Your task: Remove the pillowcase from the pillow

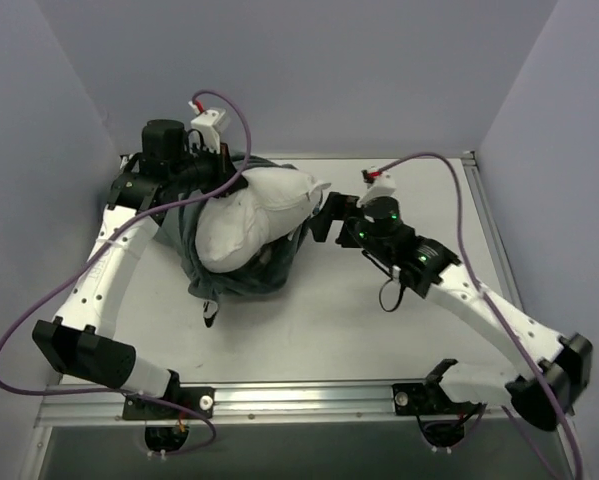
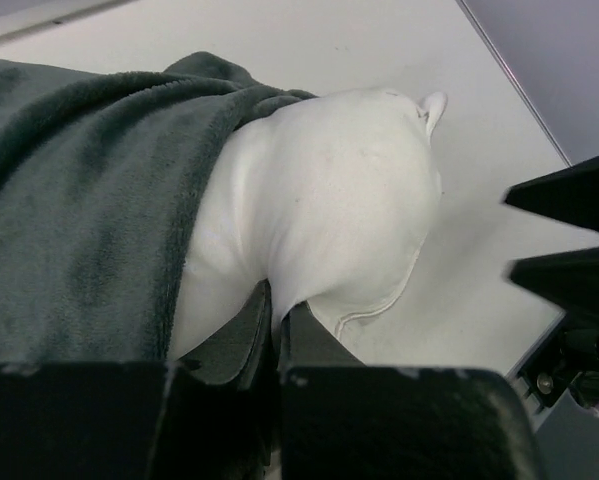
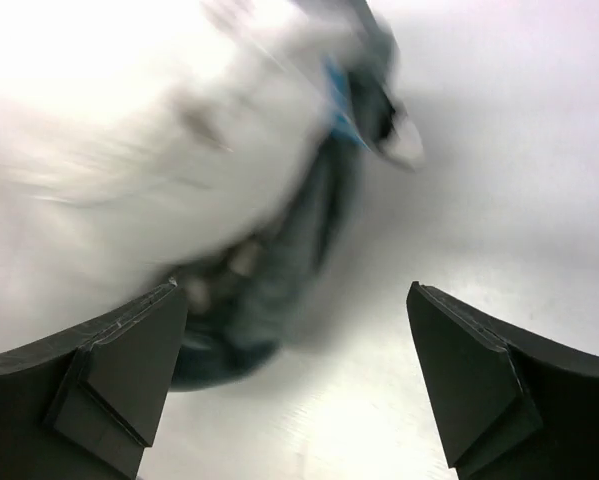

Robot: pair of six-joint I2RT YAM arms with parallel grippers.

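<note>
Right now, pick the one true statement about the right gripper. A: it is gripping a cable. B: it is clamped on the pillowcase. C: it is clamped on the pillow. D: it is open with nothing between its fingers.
D: in the right wrist view the right gripper has its fingers wide apart with nothing between them, and the pillow lies beyond their tips.
</note>
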